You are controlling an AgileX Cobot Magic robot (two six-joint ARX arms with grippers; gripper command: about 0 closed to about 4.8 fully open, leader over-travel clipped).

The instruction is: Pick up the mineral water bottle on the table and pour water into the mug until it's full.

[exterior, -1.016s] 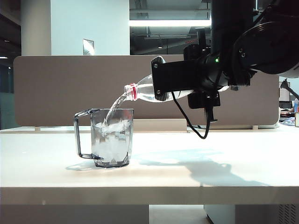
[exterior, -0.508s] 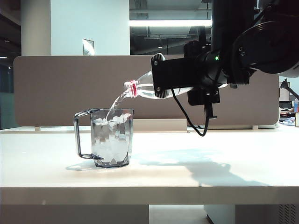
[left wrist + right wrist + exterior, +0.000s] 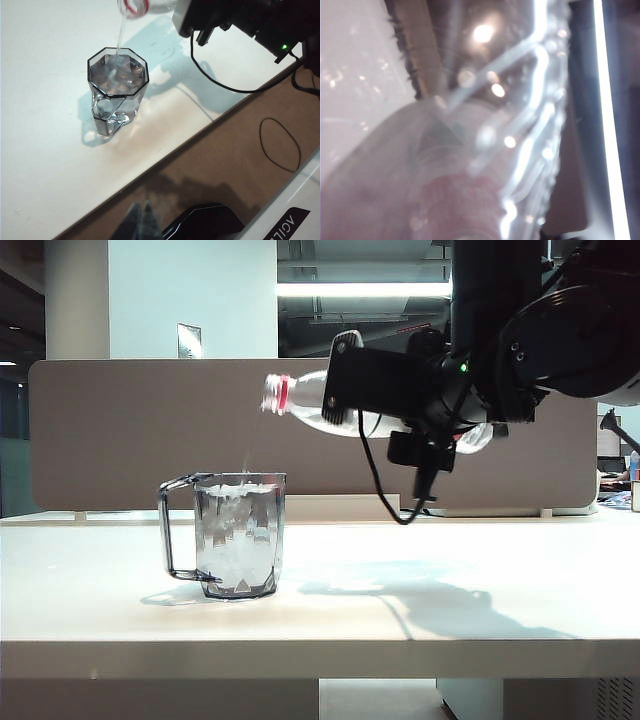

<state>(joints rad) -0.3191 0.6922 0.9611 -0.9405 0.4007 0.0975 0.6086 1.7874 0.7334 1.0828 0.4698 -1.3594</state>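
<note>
- The clear plastic mineral water bottle with a red neck ring is lying nearly level in the air, its open mouth pointing over the mug and raised slightly above its base; its smooth, glossy wall is filling the right wrist view as a blur, with a faint green shape and red tint showing but no legible writing.
- The right gripper, matt black and boxy, is clamping the bottle around its middle, a black cable looping beneath it.
- The transparent smoky-grey faceted plastic mug with a thin angular loop handle is standing upright toward the front-left part of the tabletop; its rim is eight-sided from above.
- The clear water is running as a thin thread from the bottle's mouth in the left wrist view, and the mug is showing rippling water close to its rim.
- The left gripper is sitting at the edge of the left wrist view as a dark blur; its fingertips are close together, but I cannot tell whether they are fully shut.
- The wide white table is looking smooth and matt, with a thick front edge and a brown-grey divider panel along its back edge.
- Behind it, a pale column and a bright ceiling strip light are showing.
</note>
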